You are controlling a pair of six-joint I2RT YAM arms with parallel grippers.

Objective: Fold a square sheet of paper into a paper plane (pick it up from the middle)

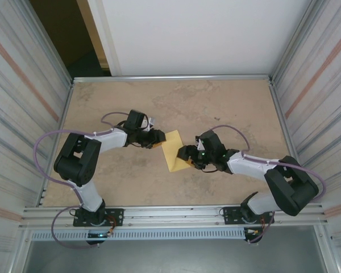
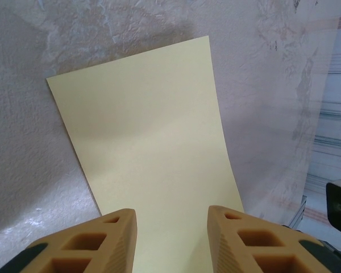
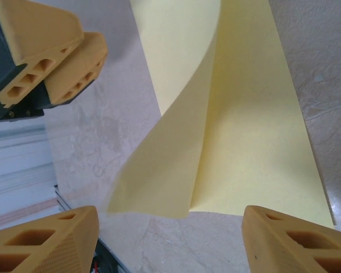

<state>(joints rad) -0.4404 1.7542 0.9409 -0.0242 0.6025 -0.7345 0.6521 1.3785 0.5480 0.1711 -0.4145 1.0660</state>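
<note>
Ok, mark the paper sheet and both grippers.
square sheet of paper (image 2: 153, 142), left wrist view, middle of the sheet.
left gripper (image 2: 171, 219), left wrist view, midway between its jaws.
right gripper (image 3: 170, 219), right wrist view, midway between its jaws.

A beige, mottled table (image 1: 131, 187) sits behind a slotted metal rail (image 1: 170, 215). 2 striped walls flank it, the left wall (image 1: 23, 85) and the right wall (image 1: 318, 68). A white panel (image 1: 199, 34) stands behind, beside what may be a dark doorway (image 1: 62, 34).
</note>
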